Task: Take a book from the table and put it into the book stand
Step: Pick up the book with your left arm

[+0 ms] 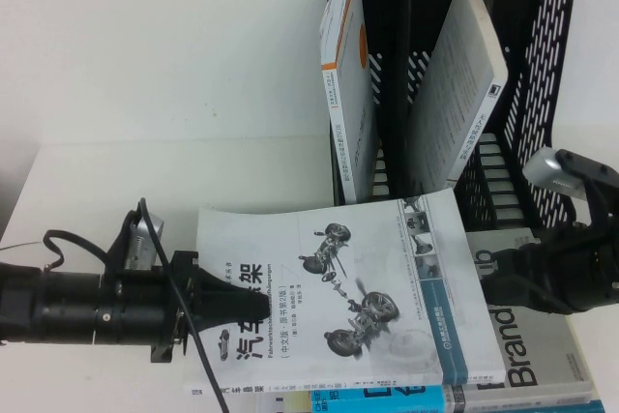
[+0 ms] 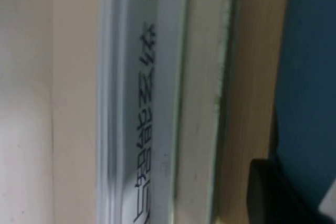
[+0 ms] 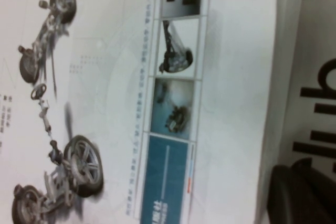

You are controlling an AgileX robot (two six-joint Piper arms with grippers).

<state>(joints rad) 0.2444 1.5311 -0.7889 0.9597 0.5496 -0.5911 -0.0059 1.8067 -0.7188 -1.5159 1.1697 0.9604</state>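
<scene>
A large paperback book (image 1: 368, 287) lies flat and face up on the white surface (image 1: 145, 181), stacked on other books. Its grey-white cover shows a bold black Chinese title and a car-suspension drawing. Just behind it stands the black mesh-sided book stand (image 1: 542, 65), upright, with slimmer books leaning in its slots.

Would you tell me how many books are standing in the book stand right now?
2: an orange-marked white book in the book stand's left slot, a plain white one further right. Others may be hidden.
</scene>
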